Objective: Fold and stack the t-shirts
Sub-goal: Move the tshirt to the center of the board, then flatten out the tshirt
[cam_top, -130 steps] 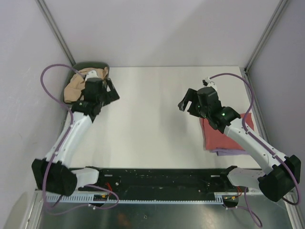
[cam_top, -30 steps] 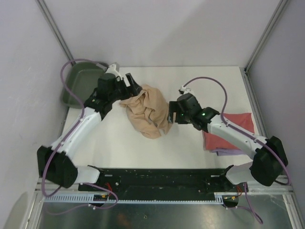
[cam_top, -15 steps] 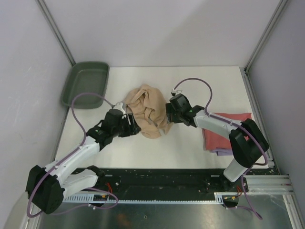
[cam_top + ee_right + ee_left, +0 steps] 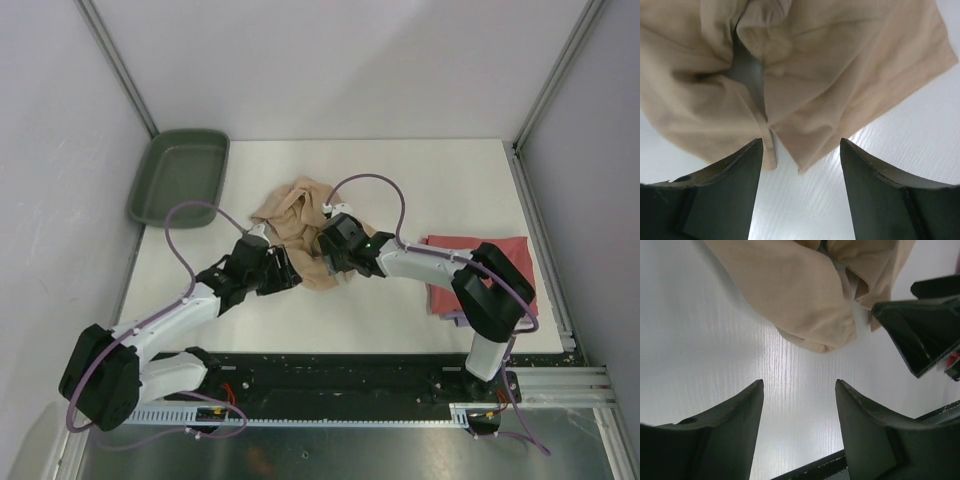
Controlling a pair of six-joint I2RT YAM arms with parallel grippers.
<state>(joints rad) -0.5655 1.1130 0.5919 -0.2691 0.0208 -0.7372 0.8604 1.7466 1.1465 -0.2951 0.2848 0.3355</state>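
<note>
Found the left arm running from its base at the near left corner up and to the right, low over the table, with the wrist turned so that the left gripper pointed toward the middle. Saw the left gripper spread wide in its wrist view, with only bare white tabletop between the tips. Placed the near hem of the tan shirt just ahead of those tips and apart from them.

Found the right arm folded sharply: up from the near right base to an elbow above the folded shirts, then stretched leftward, low across the table, to the right gripper at the tan shirt's right edge. Saw the right gripper spread apart too and gripping nothing, a fold of the tan shirt dipping just between the fingertips. Could not tell of any contact there.

Noted the two grippers close together, facing each other across the near corner of the heap.

Located the tan shirt crumpled and unfolded near the middle of the table. Located the coral-red shirt folded flat at the right side, partly under the right elbow, with a sliver of the lavender shirt showing beneath its near edge. Spotted the dark green tray at the far left corner, well apart from the heap.
</note>
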